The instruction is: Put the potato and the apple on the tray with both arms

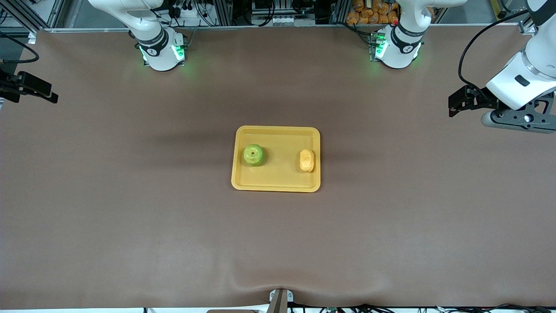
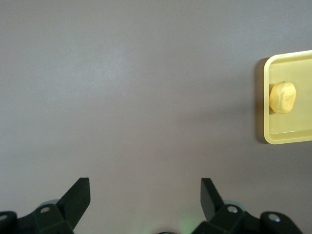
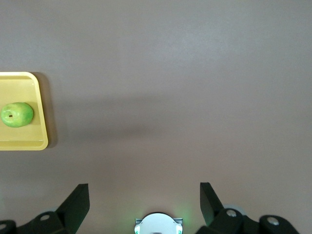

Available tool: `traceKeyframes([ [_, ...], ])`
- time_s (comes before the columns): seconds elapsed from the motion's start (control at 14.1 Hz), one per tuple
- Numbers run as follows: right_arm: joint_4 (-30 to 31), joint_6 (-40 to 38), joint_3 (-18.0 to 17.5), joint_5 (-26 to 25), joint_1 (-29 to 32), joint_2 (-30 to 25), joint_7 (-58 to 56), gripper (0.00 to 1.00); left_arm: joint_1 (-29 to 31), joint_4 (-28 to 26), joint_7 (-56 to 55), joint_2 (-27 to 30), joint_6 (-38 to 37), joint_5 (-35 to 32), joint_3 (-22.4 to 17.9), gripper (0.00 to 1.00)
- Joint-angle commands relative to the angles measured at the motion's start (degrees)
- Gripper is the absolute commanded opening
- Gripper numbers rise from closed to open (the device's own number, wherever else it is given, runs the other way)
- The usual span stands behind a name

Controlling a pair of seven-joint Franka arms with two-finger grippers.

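The yellow-orange tray (image 1: 280, 176) lies in the middle of the table. The green apple (image 1: 253, 154) sits on it toward the right arm's end. The pale yellow potato (image 1: 307, 160) lies on it toward the left arm's end. My left gripper (image 1: 456, 106) is up over bare table at the left arm's end, open and empty. Its wrist view (image 2: 145, 195) shows the potato (image 2: 282, 97) on the tray (image 2: 292, 137). My right gripper (image 1: 45, 92) is up over the table's edge at the right arm's end. Its wrist view (image 3: 144, 197) shows it open and empty, with the apple (image 3: 17, 114) on the tray (image 3: 24, 142).
A brown cloth (image 1: 173, 226) covers the table. The two arm bases (image 1: 161, 52) (image 1: 397, 50) stand along the edge farthest from the front camera. A small mount (image 1: 280, 300) sits at the nearest edge.
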State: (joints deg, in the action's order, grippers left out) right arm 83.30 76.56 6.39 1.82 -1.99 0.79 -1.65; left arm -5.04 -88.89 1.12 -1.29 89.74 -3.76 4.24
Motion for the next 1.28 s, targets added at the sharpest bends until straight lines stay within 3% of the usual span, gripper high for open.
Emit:
traceKeyframes([
  [0.0, 2.8, 0.3, -0.9, -0.3, 1.0, -2.5, -0.7, 1.0, 0.3, 0.6, 0.8, -0.1, -0.4, 0.9, 0.2, 1.0],
  [1.21, 3.5, 0.3, -0.4, 1.2, 1.5, -2.6, -0.7, 1.0, 1.5, 0.2, 0.9, -0.1, -0.3, 2.9, -0.3, 1.0],
])
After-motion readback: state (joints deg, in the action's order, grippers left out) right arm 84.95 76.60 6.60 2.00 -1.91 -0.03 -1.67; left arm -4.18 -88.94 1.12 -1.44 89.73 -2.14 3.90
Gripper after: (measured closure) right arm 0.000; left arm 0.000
